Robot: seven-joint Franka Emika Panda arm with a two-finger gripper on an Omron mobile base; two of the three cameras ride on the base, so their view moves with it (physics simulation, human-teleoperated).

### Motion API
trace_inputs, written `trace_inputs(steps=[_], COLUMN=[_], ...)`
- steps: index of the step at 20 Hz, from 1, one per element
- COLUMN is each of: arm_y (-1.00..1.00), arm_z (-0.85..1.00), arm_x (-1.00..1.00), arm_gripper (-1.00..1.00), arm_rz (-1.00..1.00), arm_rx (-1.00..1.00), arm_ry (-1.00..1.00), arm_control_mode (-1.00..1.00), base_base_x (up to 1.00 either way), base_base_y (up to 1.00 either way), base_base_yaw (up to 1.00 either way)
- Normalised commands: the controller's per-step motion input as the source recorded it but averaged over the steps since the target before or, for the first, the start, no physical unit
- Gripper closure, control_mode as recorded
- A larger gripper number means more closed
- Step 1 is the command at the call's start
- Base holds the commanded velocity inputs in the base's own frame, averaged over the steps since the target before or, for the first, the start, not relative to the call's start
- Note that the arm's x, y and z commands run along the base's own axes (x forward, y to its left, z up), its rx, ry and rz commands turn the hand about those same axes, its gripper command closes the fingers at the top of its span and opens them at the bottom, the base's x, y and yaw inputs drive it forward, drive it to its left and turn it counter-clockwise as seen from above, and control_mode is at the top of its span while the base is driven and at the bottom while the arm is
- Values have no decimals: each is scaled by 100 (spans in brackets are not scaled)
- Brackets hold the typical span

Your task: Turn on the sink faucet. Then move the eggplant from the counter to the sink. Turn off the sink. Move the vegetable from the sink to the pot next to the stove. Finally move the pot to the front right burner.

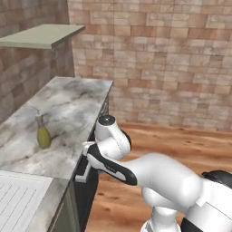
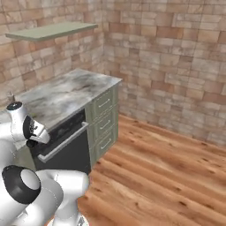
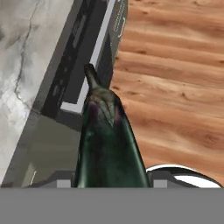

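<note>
My gripper (image 3: 111, 183) is shut on the eggplant (image 3: 107, 140), a dark purple-green oval whose stubby stem points away from the hand. It hangs in the air just off the counter's (image 3: 17, 65) front edge, above a dark appliance front (image 3: 74, 87) and the wooden floor (image 3: 175, 87). The marble counter (image 1: 68, 108) stretches along the left wall. A ribbed white corner of the sink's drainboard (image 1: 18, 199) lies at the lower left. The sink faucet, the pot and the stove are out of view.
An olive-yellow bottle-like object (image 1: 43, 136) stands on the counter. A dark dishwasher front with a pale bar handle (image 2: 66, 145) sits under the counter, beside pale green drawers (image 2: 105, 119). A green shelf (image 1: 43, 35) hangs above. Brick walls close the corner.
</note>
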Motion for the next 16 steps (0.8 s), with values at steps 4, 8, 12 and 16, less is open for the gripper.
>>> trace_inputs(steps=[4, 8, 12, 16], arm_y=[0, 0, 0, 0], arm_z=[0, 0, 0, 0], arm_x=[0, 0, 0, 0], arm_gripper=[100, 100, 100, 100], arm_rz=[0, 0, 0, 0], arm_rx=[0, 0, 0, 0], arm_ry=[0, 0, 0, 0], arm_control_mode=[100, 100, 100, 100], base_base_x=[-8, -9, -7, -13], base_base_y=[-33, -34, -33, -34], base_base_yaw=[-54, -54, -53, -53])
